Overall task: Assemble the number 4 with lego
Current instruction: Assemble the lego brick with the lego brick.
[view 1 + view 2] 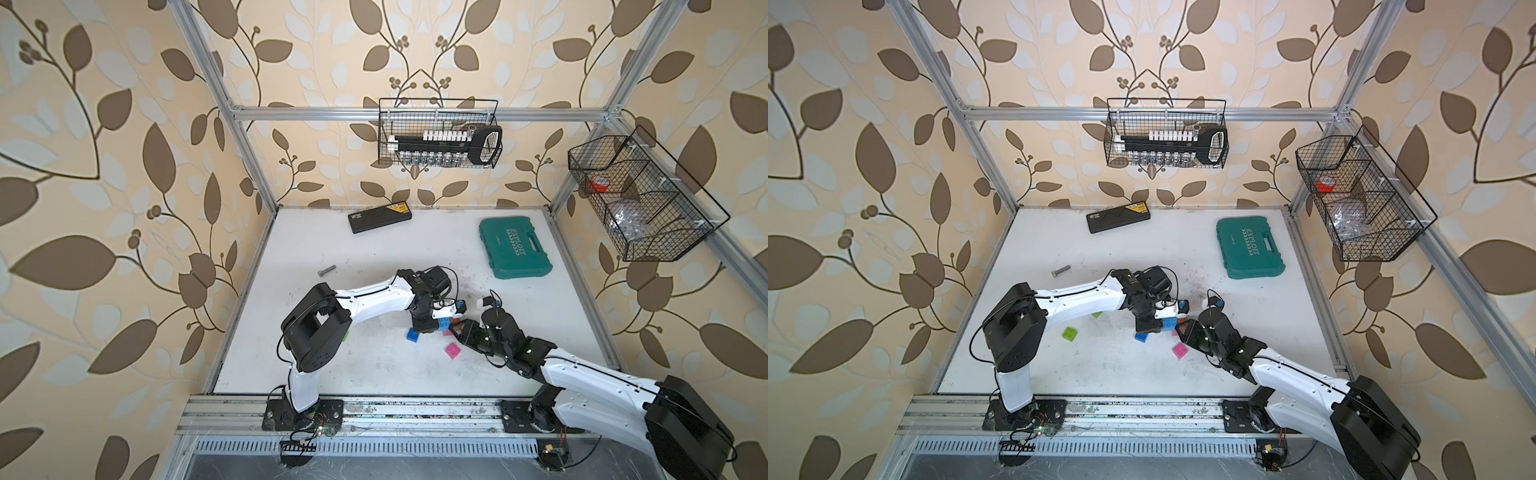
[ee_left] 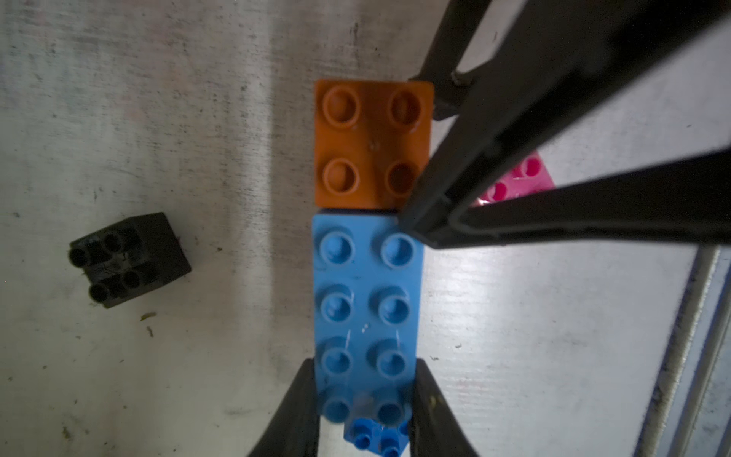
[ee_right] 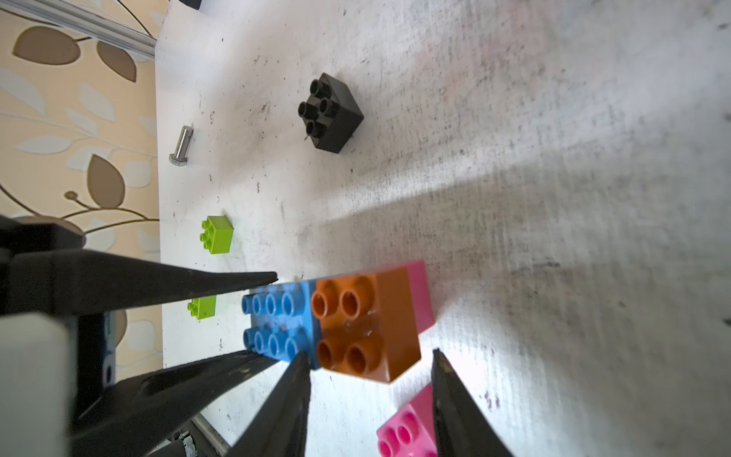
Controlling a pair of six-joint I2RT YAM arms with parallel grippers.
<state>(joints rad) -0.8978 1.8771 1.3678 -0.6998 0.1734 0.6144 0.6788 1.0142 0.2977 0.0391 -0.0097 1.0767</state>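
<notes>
My left gripper [image 2: 366,366] is shut on one end of the long light blue brick [image 2: 366,300]. An orange brick [image 2: 372,144] sits end to end against the brick's far end. My right gripper [image 3: 370,352] stands open beside the orange brick [image 3: 366,324], one fingertip at the seam and nothing between its jaws. A pink brick [image 3: 421,292] shows behind the orange one, and another pink brick [image 3: 407,429] lies under the right fingers. A dark blue brick [image 1: 413,334] lies by the left gripper [image 1: 428,326]. The black brick [image 3: 330,112] and two lime green bricks [image 3: 216,234] lie apart.
A steel bolt [image 1: 327,271] lies toward the table's left edge. A teal tool case [image 1: 515,248] sits at the back right and a flat black box [image 1: 380,217] at the back. Wire baskets [image 1: 438,133] hang on the back and right walls.
</notes>
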